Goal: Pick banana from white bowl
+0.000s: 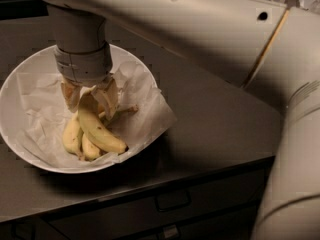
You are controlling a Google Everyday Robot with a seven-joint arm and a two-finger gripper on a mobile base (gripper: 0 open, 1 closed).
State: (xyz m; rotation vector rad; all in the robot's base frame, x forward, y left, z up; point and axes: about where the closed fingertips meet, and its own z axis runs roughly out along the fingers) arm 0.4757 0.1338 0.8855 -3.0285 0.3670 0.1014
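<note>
- Reaching straight down into the white bowl (pixel 20 79), the gripper (pixel 90 98) hangs right over the fruit, and its arm (pixel 200 29) sweeps in from the upper right.
- The fingers (pixel 109 95) are closing on either side of the banana (pixel 100 130), about to pinch its upper end.
- The banana curves from between the fingers down and to the right, and its lower tip is down by the crumpled paper (pixel 142 114) that lines the bowl.
- Just below the gripper, left of the banana, two shorter bananas (pixel 72 136) lie tucked against it.
- A stem (pixel 127 111) pokes out to the gripper's lower right.
- The bowl stands on the dark table (pixel 215 119), and a drawer handle (pixel 172 201) shows well below the gripper.
</note>
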